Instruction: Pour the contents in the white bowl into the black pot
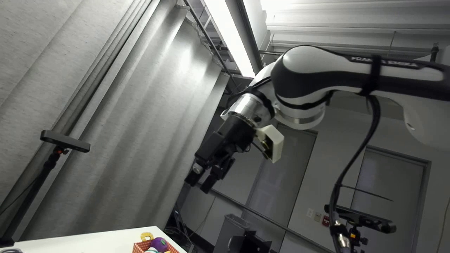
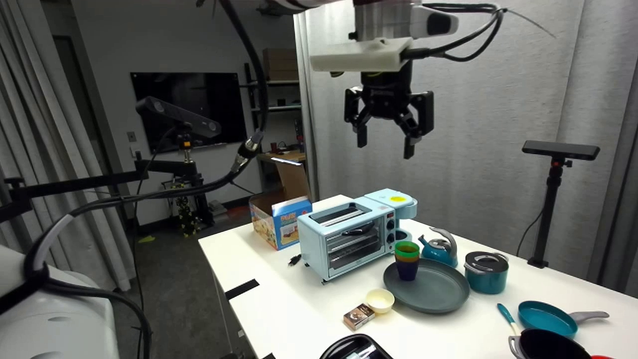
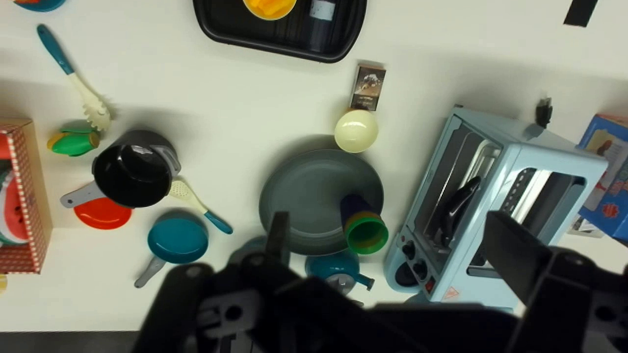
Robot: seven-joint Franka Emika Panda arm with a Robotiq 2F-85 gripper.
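A small cream-white bowl [image 3: 356, 131] sits on the white table between a small dark box and the grey plate; it looks empty, and it also shows in an exterior view [image 2: 380, 300]. Another light-rimmed bowl [image 3: 270, 7], cut off by the top edge of the wrist view, holds yellow pieces and stands in a black tray. The black pot [image 3: 135, 171] with a grey handle stands at the left, partly showing in an exterior view [image 2: 548, 345]. My gripper [image 3: 387, 218] is open and empty, high above the table in both exterior views [image 1: 199, 182] [image 2: 385, 144].
A light-blue toaster oven [image 2: 344, 234], a grey plate [image 3: 309, 196] with stacked cups [image 3: 365, 230], and a teal kettle [image 3: 336, 264] stand near the middle. Around the pot lie a teal pan [image 3: 178, 239], a red plate [image 3: 103, 214] and utensils. The black tray [image 3: 274, 46] has low rims.
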